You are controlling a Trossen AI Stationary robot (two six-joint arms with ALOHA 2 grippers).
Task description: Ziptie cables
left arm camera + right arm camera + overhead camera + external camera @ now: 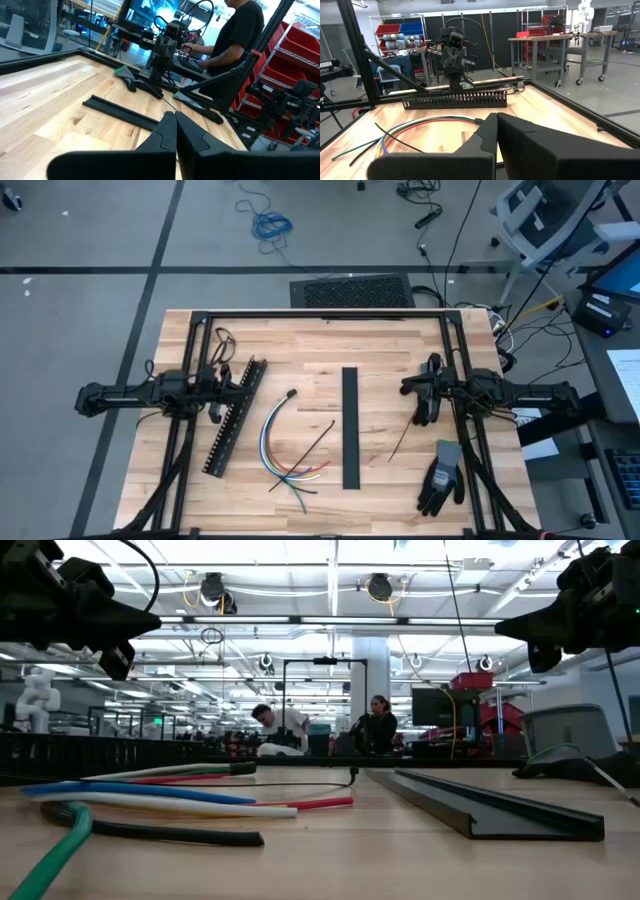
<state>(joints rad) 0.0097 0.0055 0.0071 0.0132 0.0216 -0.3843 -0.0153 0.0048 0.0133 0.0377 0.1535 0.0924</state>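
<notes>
High view shows the cables (283,442) lying mid-desk untouched; both tools, left tool (222,385) and right tool (428,390), are closed and empty, so open one before you reach down.

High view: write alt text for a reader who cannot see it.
A bundle of thin coloured cables curves across the middle of a light wooden table, with a thin black zip tie lying across it. The shut left gripper and shut right gripper hover at either side, holding nothing. A black slotted strip, black flat bar and grey-black glove lie nearby.
</notes>
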